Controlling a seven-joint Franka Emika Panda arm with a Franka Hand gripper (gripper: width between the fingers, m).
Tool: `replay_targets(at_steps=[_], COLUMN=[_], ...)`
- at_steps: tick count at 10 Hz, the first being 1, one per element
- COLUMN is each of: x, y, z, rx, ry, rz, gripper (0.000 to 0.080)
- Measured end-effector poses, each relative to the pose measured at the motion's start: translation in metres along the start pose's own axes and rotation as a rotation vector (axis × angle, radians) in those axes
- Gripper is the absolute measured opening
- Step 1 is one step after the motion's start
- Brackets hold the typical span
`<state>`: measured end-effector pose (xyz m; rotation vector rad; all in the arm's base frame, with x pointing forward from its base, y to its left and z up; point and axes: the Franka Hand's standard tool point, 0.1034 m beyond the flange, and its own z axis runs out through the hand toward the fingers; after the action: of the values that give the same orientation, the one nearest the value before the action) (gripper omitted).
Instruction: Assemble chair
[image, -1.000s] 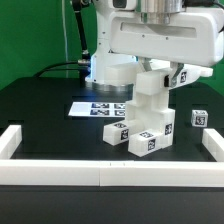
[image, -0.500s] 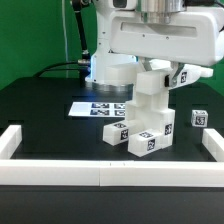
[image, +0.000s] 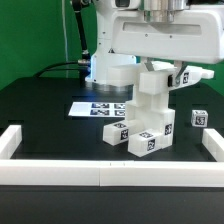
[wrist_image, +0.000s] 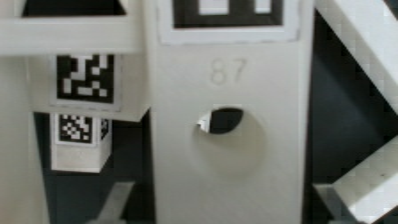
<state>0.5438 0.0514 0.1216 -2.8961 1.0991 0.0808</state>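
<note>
The chair (image: 146, 118), a stack of white blocks, stands in the middle of the black table (image: 40, 110), just beside the marker board (image: 98, 108), on the exterior view's right of it. One small cube (image: 199, 118) lies apart, further to that right. The gripper (image: 154, 71) hangs directly over the stack. Its fingers show under the wide white body, and they grip the top of the stack. In the wrist view a white slab (wrist_image: 222, 160) carries a faint raised "87" above a round hole (wrist_image: 221, 121). The square tags (wrist_image: 82, 75) show only black-and-white patterns, no letters.
</note>
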Motion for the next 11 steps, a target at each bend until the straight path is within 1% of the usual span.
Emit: replay_targets(at_steps=[2,5,11], x=[-0.0002,-0.0046,-0.007], y=[0.0002,0.0056,0.0089], z=[-0.0008,-0.0086,-0.0032], rx=[0.001,0.01,0.001], ry=[0.0,-0.001,-0.008], rz=[0.0,0.002,0.003], gripper=[0.0289,0.0289,0.0289])
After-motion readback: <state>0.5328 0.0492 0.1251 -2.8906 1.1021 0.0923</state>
